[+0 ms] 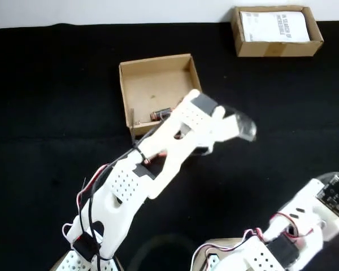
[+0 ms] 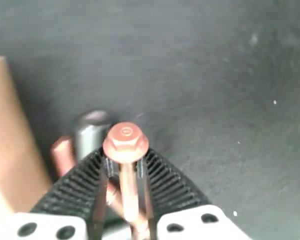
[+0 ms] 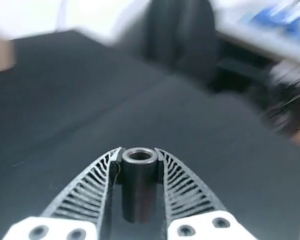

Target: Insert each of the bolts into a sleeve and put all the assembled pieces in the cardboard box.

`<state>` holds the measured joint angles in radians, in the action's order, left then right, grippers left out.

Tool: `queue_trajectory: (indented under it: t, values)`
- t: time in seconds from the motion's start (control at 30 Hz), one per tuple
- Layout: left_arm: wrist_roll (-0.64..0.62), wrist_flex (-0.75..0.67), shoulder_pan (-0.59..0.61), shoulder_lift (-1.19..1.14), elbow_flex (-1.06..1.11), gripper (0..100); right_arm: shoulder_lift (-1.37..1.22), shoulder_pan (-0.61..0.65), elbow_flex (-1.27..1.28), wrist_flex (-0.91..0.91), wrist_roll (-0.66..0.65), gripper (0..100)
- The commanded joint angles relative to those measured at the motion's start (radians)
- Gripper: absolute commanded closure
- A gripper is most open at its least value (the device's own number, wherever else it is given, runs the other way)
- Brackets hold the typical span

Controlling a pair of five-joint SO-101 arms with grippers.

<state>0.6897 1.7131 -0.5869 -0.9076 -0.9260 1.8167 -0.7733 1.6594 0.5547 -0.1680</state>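
Your left pincer (image 2: 124, 156) is gripping a copper-coloured metal bolt (image 2: 125, 142) with a hexagonal flanged head. Its black ribbed fingers (image 2: 165, 180) are pressing on the smooth shank from both sides, closed down to the shank's width, and the head is sitting just past the fingertips. Just beyond that head, a blurred dark cylinder (image 2: 92, 131) and a second copper-coloured rod (image 2: 62, 152) are lying on the matte black table cloth (image 2: 230, 75). They are lying next to the brown wall of the open cardboard box (image 2: 7, 145).

From above, your white perforated left arm (image 1: 158, 152) is stretching to that box's near right corner. A dark-and-copper piece (image 1: 161, 114) is lying inside by the near wall.

Your right pincer (image 3: 138, 151) is clamping a dark grey, smooth metal sleeve (image 3: 139, 190), a short hollow tube. Its open end is sitting level with the fingertips. The right arm (image 1: 305, 226) is sitting well apart from the box. A second cardboard box holding a white sheet (image 1: 274, 49) is standing at the far right.
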Motion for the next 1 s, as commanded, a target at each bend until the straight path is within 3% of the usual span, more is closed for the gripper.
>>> queue_trajectory:
  t: [0.0,0.13,0.3,0.5,0.63,0.77,0.87,0.97]
  values:
    - [-0.210,0.049,-0.036,0.088,-0.157,99,0.015,0.176,0.013,0.176,0.107,99.1]
    - [-0.414,0.049,-0.035,0.200,-0.232,99,0.015,0.403,-0.077,0.295,0.183,99.1]
    - [-0.664,0.048,-0.035,0.363,-0.303,99,0.012,0.665,-0.114,0.328,0.183,99.1]
    - [-0.718,0.055,0.045,0.615,-0.285,99,0.010,0.843,-0.107,0.326,0.181,99.1]
    - [-0.718,0.057,0.117,0.889,0.010,99,0.010,0.898,-0.105,0.320,0.181,99.1]
    - [-0.721,0.038,0.105,1.194,0.401,99,0.010,0.924,-0.105,0.320,0.180,99.1]
    - [-0.724,-0.075,0.094,1.353,0.651,99,0.010,0.958,-0.101,0.320,0.180,99.1]
    - [-0.724,-0.298,0.087,1.455,0.915,99,0.010,1.023,-0.050,0.272,0.180,99.1]
